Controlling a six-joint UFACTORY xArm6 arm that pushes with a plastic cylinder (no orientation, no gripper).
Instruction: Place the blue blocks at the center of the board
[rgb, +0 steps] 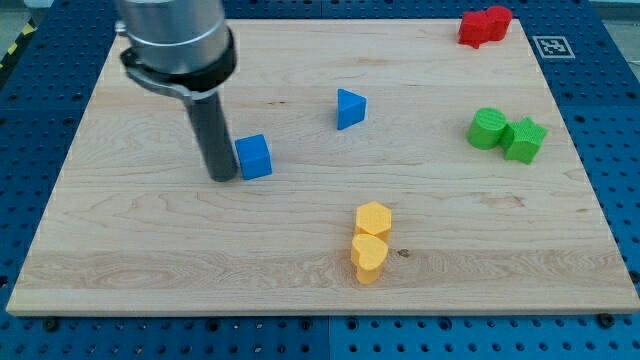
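The rod stands upright, my tip (222, 177) on the board (120, 240), touching or just beside the blue cube (254, 157) on its left. It has no jaws. The blue triangular block (349, 108) lies well to the upper right.

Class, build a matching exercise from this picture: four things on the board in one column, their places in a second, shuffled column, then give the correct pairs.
Things:
1. blue cube
2. blue triangle
3. red blocks
4. yellow blocks

Places:
A. the view's top right corner of the board
B. just right of my tip
C. lower middle, one in front of the other
D. alone, above the board's middle

Pairs: 1-B, 2-D, 3-A, 4-C
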